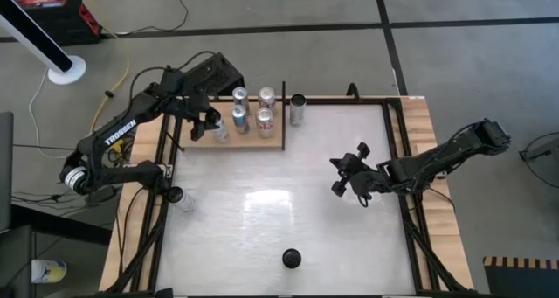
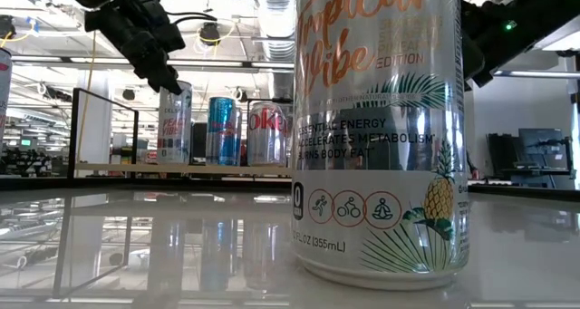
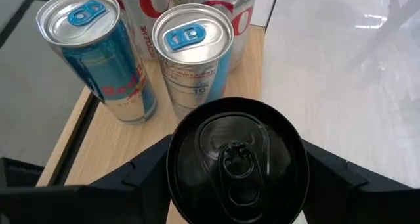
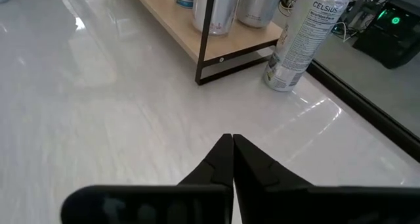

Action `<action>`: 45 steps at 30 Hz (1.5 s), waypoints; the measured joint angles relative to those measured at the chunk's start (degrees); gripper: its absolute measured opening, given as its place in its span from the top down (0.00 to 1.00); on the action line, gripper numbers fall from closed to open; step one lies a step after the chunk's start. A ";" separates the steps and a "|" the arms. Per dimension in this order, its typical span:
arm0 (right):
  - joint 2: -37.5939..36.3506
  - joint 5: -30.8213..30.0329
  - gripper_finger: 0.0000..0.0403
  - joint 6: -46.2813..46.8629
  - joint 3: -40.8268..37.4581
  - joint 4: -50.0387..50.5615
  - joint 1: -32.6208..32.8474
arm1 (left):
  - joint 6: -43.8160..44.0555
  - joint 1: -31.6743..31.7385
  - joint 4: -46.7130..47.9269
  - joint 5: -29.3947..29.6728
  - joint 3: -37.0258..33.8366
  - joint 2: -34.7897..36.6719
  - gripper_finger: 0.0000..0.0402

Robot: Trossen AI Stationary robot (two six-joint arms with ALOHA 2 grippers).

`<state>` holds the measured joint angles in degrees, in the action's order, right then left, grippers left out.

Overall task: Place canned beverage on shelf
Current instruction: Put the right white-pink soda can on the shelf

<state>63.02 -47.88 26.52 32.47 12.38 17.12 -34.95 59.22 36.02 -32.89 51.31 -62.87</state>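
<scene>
Left gripper [image 1: 212, 126]: over the shelf's near-left part, its fingers [image 3: 141, 171] opening on either side of a black-topped can [image 3: 237, 159], seen from straight above in the left wrist view.
Can between the fingers: upright, just left of the cans already standing; whether its base touches the board yet cannot be told.
Shelf [image 1: 267, 143]: light wooden board with thin black bars, at the far left of the white table [image 1: 288, 211].
Cans on shelf: two blue-tabbed Red Bull cans [image 3: 98, 53] and red-lettered cola cans [image 1: 266, 98] to their right, close together.
Right gripper [image 1: 349, 177]: idle over the table's right half, well apart from the shelf, fingers [image 4: 231, 159] pressed together and empty.
Other cans: a Celsius can [image 1: 298, 110] on the table just beside the shelf's right bar; a dark-topped can [image 1: 292, 259] near the front edge, filling the low view.
Step in hand: judged to be releasing the can on the board.
Doing it well: keep the can vertical and leave a gap from the nearer Red Bull can [image 3: 193, 56].
Release: spread the fingers only once the base sits flat, then lift straight up.
Risk: a sideways drift could knock the close-packed row.
</scene>
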 joint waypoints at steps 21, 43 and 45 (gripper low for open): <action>0.04 0.09 0.92 0.02 0.00 -0.02 0.00 | 2.60 -0.07 1.17 2.92 3.15 3.19 0.07; 0.04 0.09 0.93 0.00 0.02 -1.09 0.00 | 15.80 -31.89 8.17 16.45 3.69 10.46 0.43; 0.04 0.09 0.93 0.01 0.02 -1.09 -0.01 | 15.75 -35.98 9.08 25.98 3.69 10.31 0.54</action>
<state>63.07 -47.79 26.53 32.49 11.29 17.12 -19.20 23.24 45.10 -6.91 55.00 -52.56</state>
